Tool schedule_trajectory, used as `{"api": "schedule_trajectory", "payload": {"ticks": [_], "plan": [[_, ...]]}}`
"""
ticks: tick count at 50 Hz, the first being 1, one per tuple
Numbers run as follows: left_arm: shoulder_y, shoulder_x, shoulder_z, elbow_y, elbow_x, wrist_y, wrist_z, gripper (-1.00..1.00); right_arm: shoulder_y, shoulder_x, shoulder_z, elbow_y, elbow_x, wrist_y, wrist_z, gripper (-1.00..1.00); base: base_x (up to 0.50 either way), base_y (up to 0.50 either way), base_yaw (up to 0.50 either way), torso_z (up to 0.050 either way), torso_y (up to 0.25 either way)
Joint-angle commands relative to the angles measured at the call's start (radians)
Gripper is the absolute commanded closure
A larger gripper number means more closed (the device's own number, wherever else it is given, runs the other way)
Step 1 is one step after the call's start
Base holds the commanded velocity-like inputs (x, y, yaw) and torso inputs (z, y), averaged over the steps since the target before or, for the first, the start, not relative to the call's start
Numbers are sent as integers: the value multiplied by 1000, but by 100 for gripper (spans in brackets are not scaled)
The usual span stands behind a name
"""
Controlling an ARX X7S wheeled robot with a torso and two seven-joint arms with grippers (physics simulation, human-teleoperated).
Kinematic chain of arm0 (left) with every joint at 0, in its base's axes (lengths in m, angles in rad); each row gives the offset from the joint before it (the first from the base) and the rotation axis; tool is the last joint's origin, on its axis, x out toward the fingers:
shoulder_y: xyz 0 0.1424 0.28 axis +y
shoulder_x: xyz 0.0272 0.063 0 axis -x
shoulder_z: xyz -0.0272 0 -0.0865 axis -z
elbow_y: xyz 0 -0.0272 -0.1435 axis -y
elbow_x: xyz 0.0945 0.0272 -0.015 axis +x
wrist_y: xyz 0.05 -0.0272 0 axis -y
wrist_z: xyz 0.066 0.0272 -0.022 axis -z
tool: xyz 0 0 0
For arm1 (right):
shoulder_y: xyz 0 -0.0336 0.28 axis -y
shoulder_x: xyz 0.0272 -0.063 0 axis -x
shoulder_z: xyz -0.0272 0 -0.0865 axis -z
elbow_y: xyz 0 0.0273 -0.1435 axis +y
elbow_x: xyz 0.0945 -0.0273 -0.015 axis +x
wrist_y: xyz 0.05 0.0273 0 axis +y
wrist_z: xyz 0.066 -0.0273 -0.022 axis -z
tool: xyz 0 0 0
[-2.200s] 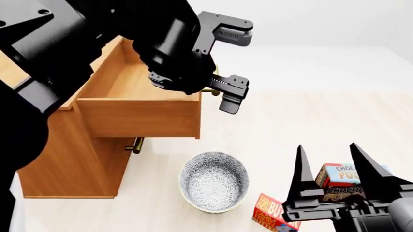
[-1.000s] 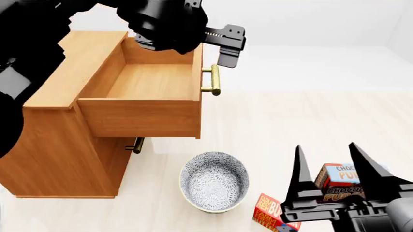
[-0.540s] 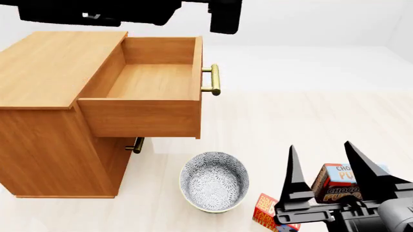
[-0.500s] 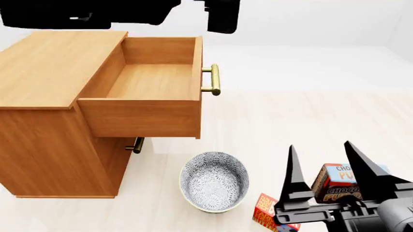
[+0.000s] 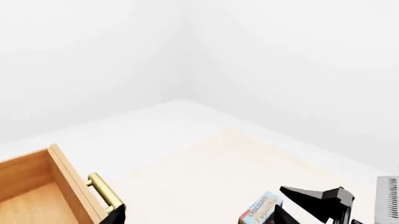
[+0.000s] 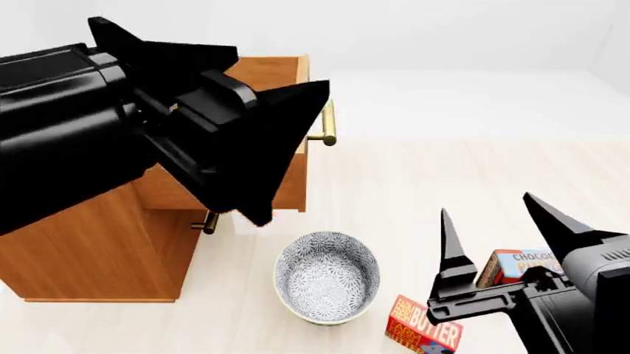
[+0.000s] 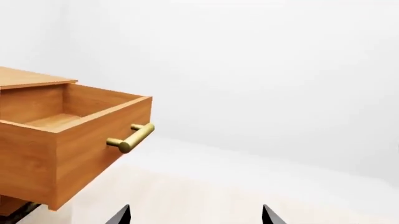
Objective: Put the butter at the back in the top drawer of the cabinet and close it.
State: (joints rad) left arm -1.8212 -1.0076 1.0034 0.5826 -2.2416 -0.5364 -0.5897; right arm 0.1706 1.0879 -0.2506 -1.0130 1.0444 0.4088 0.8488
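Where left claw looms, top drawer mostly hidden, butter edge-cropped.

Head view looks forward and down from above, close behind both arms. Both wrist views face level across the floor. All three share the top drawer, pulled out.
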Motion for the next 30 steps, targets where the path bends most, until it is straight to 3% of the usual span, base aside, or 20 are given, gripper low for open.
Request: {"api": "schedule_trajectory", "payload": {"ticks": [1, 7, 15, 23, 30], "plan": [[154, -171, -45, 192, 97, 87, 97, -100, 220, 172, 25, 31, 316, 134, 3, -100, 0, 0, 0, 0, 0], [219, -230, -43, 230, 171, 112, 149, -100, 371, 238, 28, 90, 464, 225, -41, -100, 0, 0, 0, 0, 0], [309, -304, -37, 256, 267, 175, 235, -100, 781, 206, -75, 212, 747, 576, -151, -100, 0, 0, 0, 0, 0], [376, -385, -29, 270, 318, 241, 322, -100, 1149, 88, -313, 430, 1055, 969, -178, -100, 0, 0, 0, 0, 0], [417, -420, -17, 273, 366, 278, 382, -100, 1401, 16, -551, 614, 1206, 1159, -236, -100, 0, 0, 0, 0, 0]]}}
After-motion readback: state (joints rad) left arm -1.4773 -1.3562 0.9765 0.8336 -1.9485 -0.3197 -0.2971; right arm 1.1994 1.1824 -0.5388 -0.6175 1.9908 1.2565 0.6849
